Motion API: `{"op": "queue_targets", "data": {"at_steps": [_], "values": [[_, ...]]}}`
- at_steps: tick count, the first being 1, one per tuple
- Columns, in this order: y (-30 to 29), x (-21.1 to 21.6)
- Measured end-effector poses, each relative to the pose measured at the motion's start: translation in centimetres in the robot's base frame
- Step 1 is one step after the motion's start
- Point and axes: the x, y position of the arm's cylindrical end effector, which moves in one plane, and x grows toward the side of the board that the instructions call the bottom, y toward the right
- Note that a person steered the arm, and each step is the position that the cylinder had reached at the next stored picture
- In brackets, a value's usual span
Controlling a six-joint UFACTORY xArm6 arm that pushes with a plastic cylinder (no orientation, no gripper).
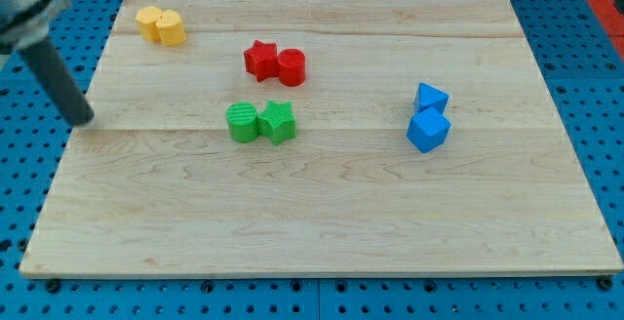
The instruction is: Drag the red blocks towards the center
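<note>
A red star block [260, 59] and a red cylinder block [291, 66] touch side by side on the wooden board [322, 213], above the board's middle and a little left. My tip [83, 120] is at the board's left edge, far left of the red blocks and a little below them. The rod slants up to the view's top left corner.
A green cylinder [243, 123] and a green star block [278, 121] sit just below the red pair. Two yellow blocks [161, 25] lie at the top left. Two blue blocks [429, 118] lie at the right. A blue pegboard [29, 164] surrounds the board.
</note>
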Motion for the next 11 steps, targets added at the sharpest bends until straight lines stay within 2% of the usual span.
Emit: {"op": "queue_targets", "data": {"at_steps": [4, 8, 9, 10, 11], "values": [[-2.0, -3.7], [-0.5, -4.1], [4.6, -5.1], [10.1, -8.0], [19.5, -8.4]]}}
